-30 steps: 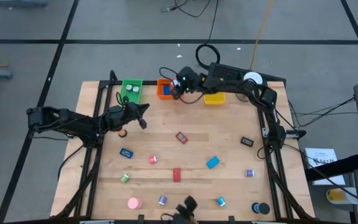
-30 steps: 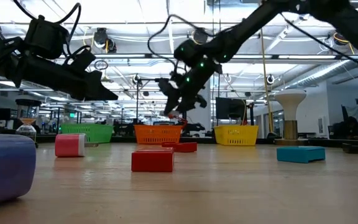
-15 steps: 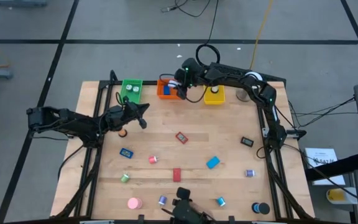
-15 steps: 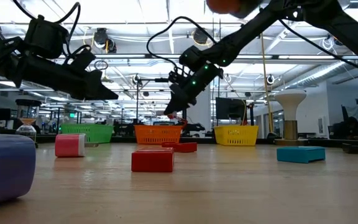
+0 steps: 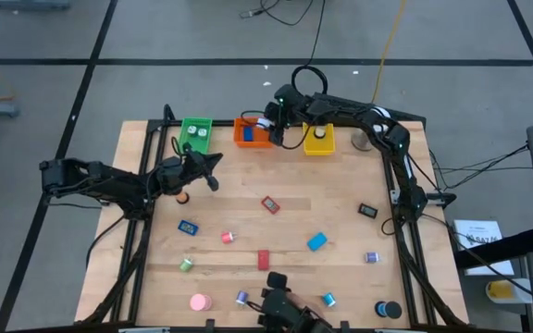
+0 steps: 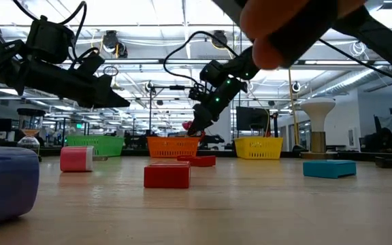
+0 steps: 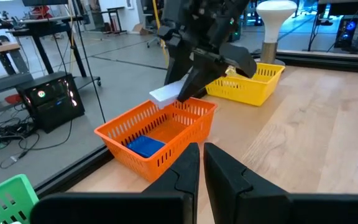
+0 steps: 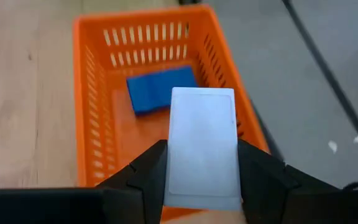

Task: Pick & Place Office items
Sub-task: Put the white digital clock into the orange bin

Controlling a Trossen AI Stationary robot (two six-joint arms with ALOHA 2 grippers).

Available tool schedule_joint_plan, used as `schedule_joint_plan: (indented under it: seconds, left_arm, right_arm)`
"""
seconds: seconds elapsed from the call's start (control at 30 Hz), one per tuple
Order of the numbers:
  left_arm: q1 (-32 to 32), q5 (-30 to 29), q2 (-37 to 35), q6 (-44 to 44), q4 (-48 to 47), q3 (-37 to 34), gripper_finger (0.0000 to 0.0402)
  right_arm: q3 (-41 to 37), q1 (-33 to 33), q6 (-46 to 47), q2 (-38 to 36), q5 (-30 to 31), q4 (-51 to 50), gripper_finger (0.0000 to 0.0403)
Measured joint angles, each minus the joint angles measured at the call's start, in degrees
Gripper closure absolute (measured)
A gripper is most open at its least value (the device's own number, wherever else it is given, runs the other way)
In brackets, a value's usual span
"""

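While the right gripper (image 8: 201, 186) hangs over the orange tray (image 8: 89, 93) at the tabletop's far edge, its two fingers are clamped on the long sides of a flat white block (image 8: 202, 146). The block sits level above the tray's open top, which reads as a release position: let go from here, it should drop inside rather than onto the rim. A blue block (image 8: 160, 92) already lies on the tray floor, toward the left wall.

The left gripper (image 5: 213, 171) hovers above the tabletop near the left edge, just in front of the green tray (image 5: 195, 133). In its own wrist view the fingers (image 7: 185, 171) stand almost together with only a thin gap and nothing between them. Judged as waiting, pointed toward the orange tray.

View notes:
- Right wrist view shows the grip on the white block and how it lines up over the tray.
- Left wrist view shows the same block from the side, clear above the rim, with the yellow tray (image 7: 247, 87) beyond.
- High view alone gives the spread of office items left on the tabletop: red block (image 5: 263, 260) near the middle, blue block (image 5: 316, 242) to its right, pink roll (image 5: 198, 301) by the near edge.
- Low view is partly blocked by a blurred orange shape close to the lens; cannot tell what it is.
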Motion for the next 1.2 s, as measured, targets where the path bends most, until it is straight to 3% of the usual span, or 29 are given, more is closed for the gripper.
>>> schedule_joint_plan:
  seconds: [0.3,1.2]
  left_arm:
    - [0.0,0.0,0.0,0.0,0.1,0.0,0.0371]
    - [0.0,0.0,0.0,-0.2,0.1,0.0,0.0371]
  right_arm:
    - [0.2,0.7,-1.8,2.4,-0.1,4.4,0.0247]
    - [0.1,0.6,0.1,2.5,-0.2,3.7,0.024]
